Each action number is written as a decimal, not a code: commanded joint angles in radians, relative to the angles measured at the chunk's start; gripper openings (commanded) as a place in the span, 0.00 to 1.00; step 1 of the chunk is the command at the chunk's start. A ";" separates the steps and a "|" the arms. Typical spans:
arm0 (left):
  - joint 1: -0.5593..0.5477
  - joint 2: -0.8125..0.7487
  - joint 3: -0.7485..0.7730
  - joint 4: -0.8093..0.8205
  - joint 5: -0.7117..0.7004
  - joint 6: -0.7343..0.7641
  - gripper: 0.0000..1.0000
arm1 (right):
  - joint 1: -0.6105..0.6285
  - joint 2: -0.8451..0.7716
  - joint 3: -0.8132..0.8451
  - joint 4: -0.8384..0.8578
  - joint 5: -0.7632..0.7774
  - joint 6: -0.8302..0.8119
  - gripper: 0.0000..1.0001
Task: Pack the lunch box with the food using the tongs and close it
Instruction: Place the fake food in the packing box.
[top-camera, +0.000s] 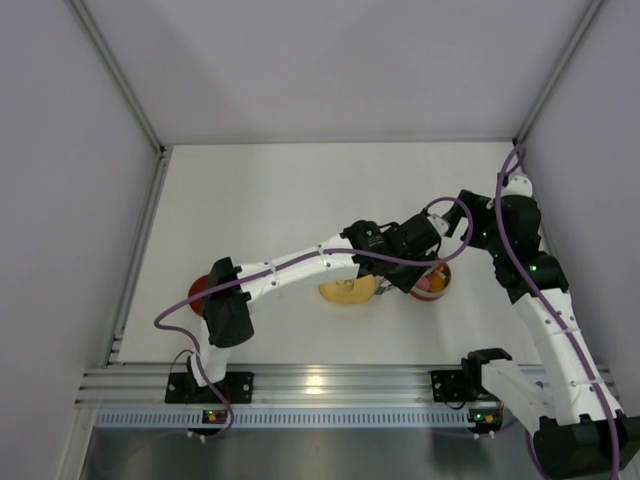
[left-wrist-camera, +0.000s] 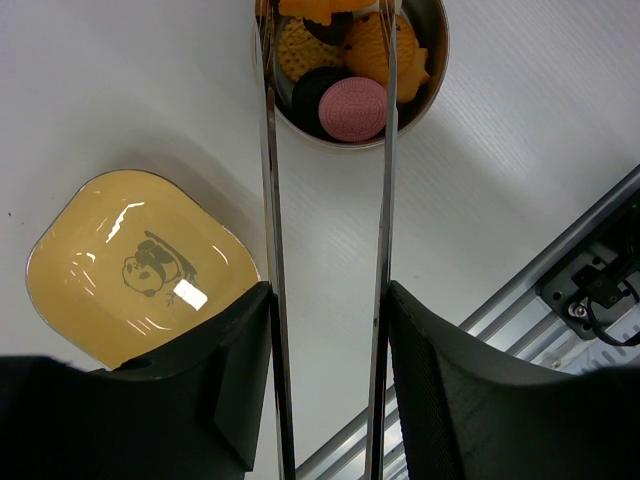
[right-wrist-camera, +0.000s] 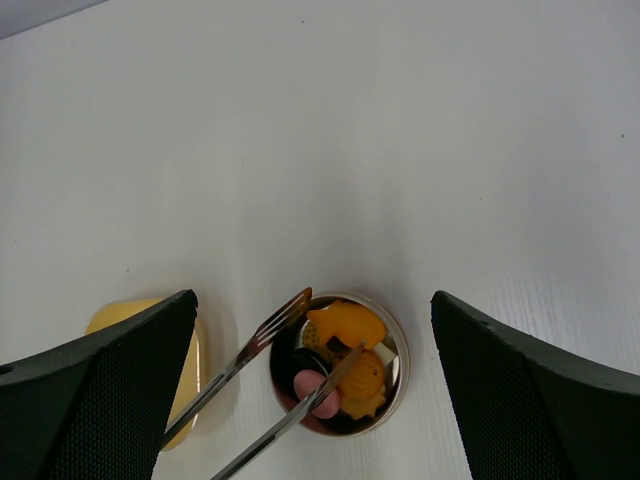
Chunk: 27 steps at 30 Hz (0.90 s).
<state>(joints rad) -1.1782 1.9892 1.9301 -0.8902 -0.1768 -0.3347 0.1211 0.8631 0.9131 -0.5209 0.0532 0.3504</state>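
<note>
At the right-centre of the table (top-camera: 300, 190), I've got the left gripper (left-wrist-camera: 328, 300) clamped on the tongs (left-wrist-camera: 272, 250), one arm against each finger. The tong tips stand apart over the lunch box (left-wrist-camera: 432, 85); can't tell if they touch anything. The food (left-wrist-camera: 352, 110) sits inside it: orange fish shapes, a pink round, a dark brown round. The box is open. Its red lid (top-camera: 198, 290) lies well apart, by the left arm's base. The yellow dish (left-wrist-camera: 90, 260) with its panda mark is just beside the box. The right gripper (right-wrist-camera: 312, 300) hangs above the box, jaws wide, holding nothing.
</note>
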 joint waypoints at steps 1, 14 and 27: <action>0.002 -0.006 0.041 0.062 -0.012 0.013 0.52 | -0.001 -0.027 0.040 -0.007 -0.026 -0.008 0.99; 0.002 0.000 0.040 0.073 -0.016 0.014 0.51 | -0.001 -0.026 0.036 -0.005 -0.024 -0.008 0.99; 0.002 -0.027 0.012 0.063 0.019 0.013 0.47 | -0.001 -0.026 0.036 -0.004 -0.023 -0.008 0.99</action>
<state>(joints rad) -1.1778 1.9892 1.9301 -0.8886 -0.1715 -0.3328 0.1211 0.8631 0.9131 -0.5213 0.0551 0.3496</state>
